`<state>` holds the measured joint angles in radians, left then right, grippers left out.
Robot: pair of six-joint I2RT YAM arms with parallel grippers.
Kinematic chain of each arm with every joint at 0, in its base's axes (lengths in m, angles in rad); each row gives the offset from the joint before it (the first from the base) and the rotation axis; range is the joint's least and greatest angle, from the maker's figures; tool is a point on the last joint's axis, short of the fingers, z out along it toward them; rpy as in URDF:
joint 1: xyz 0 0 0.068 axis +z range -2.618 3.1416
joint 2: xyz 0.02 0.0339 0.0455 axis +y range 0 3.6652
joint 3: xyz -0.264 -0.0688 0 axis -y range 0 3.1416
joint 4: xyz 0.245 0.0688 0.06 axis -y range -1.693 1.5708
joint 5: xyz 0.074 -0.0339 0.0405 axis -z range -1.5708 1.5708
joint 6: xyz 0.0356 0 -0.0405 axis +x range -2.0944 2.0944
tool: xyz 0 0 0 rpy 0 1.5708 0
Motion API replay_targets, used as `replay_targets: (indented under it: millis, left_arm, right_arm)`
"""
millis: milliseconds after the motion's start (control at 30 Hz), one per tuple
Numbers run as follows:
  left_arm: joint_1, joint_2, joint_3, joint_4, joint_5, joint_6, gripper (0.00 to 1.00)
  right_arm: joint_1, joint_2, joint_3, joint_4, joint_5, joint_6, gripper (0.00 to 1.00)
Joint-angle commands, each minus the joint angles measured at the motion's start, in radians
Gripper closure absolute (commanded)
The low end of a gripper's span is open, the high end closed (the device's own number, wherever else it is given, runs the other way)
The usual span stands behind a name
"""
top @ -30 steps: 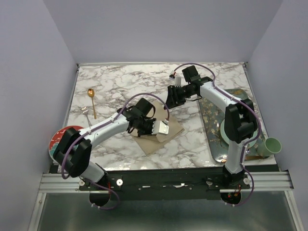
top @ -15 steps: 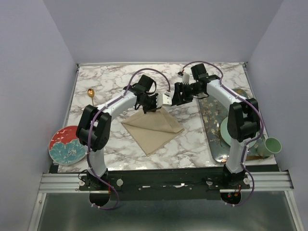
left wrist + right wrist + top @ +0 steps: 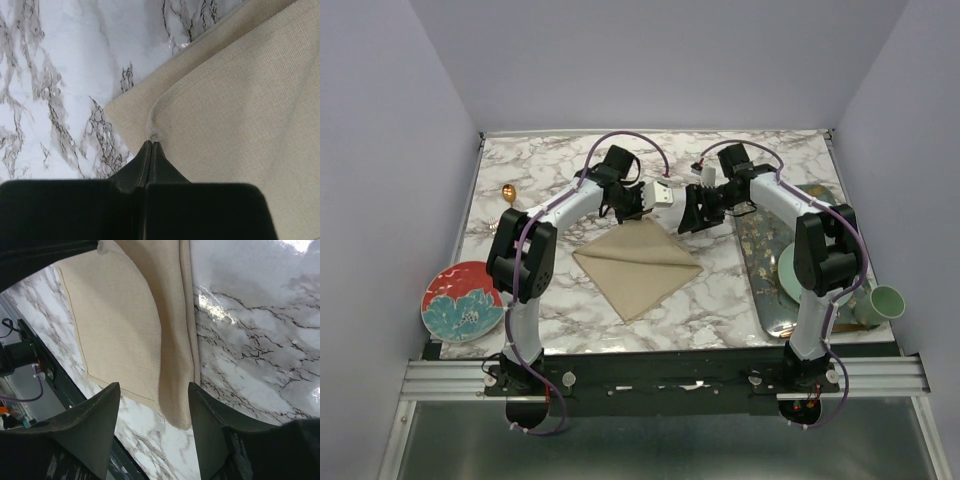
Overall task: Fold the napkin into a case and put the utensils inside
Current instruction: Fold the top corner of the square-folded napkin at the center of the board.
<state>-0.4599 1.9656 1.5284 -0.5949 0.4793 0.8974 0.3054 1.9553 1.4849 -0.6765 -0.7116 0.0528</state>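
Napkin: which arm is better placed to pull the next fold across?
Left, probably. The left gripper is shut at a puckered corner of the napkin, so it can likely drag that layer without regrasping. The right gripper hangs open above the napkin's edge, holding nothing.

A lab test booth: plain lilac walls [image 3: 400, 150], marble-look tabletop [image 3: 720, 300], aluminium mounting rail [image 3: 450, 378].

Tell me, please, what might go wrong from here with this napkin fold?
The left gripper pinches only the very corner of the napkin, so the cloth may slip free or the fold may drag askew. The right gripper hangs open close beside it; the two could bump. The spoon lies near the left arm, which could knock it.
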Motion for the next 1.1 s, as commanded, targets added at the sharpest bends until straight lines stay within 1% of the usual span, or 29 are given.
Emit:
replay_targets:
  millis: [0,267,600,900,1033,1067]
  left_arm:
    - [0.004,0.026,0.012,0.043,-0.002,0.005,1.0]
    - [0.004,0.056,0.023,0.058,-0.025,0.014,1.0]
    - [0.007,0.064,-0.013,0.15,-0.085,-0.003,1.0]
    - [0.007,0.092,0.018,0.132,-0.096,0.005,1.0]
    - [0.009,0.067,0.016,0.132,-0.099,-0.02,0.88]
    - [0.012,0.058,0.018,0.135,-0.099,-0.059,0.8]
  right_arm:
    - [-0.002,-0.013,-0.031,-0.012,-0.014,-0.016,0.36]
    - [-0.003,-0.018,-0.048,-0.012,-0.017,-0.016,0.38]
    - [-0.003,-0.029,-0.064,-0.008,-0.02,-0.022,0.38]
    - [-0.003,-0.03,-0.067,-0.009,-0.022,-0.025,0.39]
    - [-0.003,-0.042,-0.072,-0.011,-0.022,-0.03,0.4]
    - [-0.003,-0.044,-0.072,-0.012,-0.023,-0.03,0.41]
